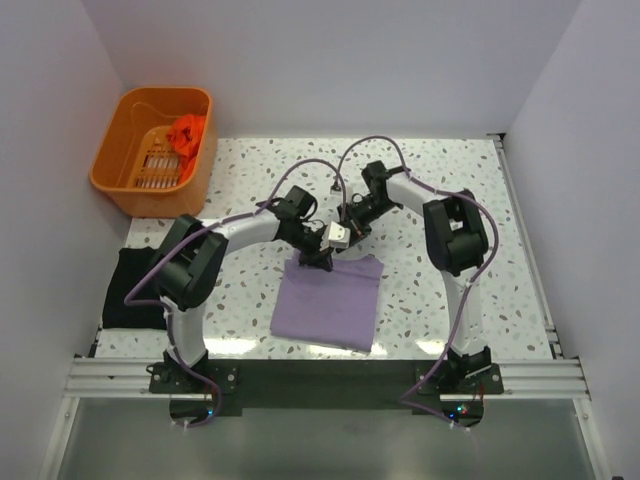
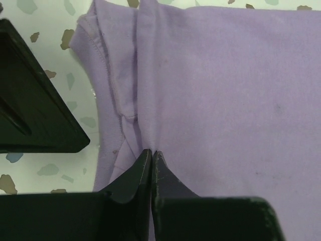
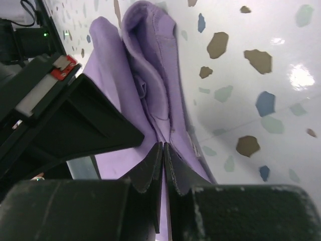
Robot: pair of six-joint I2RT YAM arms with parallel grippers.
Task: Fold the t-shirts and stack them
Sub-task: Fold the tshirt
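The lilac shirt [image 1: 328, 305] lies folded flat in the middle of the table [image 1: 450, 160], close to the near edge. It is a smooth, nearly square panel, so neither axis is clearly the longer. Its side edges slant a little to the left as they come nearer, and I cannot tell where the collar points. At its far left corner the cloth bunches into ridges with a stitched hem. At the middle of the far edge the left hand [image 2: 151, 153] and the right hand [image 3: 163, 146] are each pressed together, pinching a fold.
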